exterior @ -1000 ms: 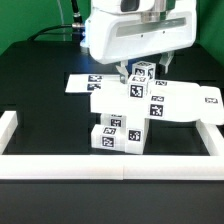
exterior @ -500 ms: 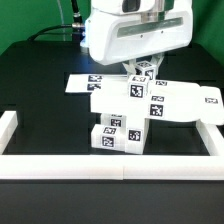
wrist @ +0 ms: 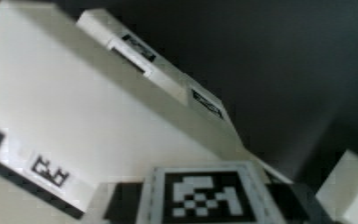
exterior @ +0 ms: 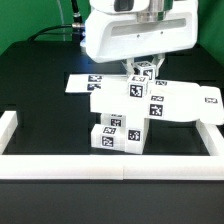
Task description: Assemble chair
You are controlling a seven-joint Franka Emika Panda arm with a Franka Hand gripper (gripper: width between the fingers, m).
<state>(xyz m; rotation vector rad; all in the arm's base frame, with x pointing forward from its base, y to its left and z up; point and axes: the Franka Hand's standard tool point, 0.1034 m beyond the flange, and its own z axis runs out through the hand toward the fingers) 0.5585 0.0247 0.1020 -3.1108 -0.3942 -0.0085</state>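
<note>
**Chair build: small post at the top of the stack**

The chair is seen in the centre of the exterior view as a stack of white tagged blocks. A wide flat slab spans the middle of the frame, tilted slightly, resting on a blocky base at lower centre. A small tagged post sits at the top rear of the slab, directly under the arm.

The claw is positioned around this post; its fingers are closed on the post, holding it. In the wrist view a tag is seen very close, beside a long white edge of the slab; the fingers are visible on either side of the tag.

The marker board lies behind, at centre left, on the black tabletop. A white border rail runs across the lower frame.

Step judged in hand: seating or gripping the post on the slab. The next move is judged to call for straight vertical alignment and gentle pressure, so the tilted slab is not shifted off its base.
</note>
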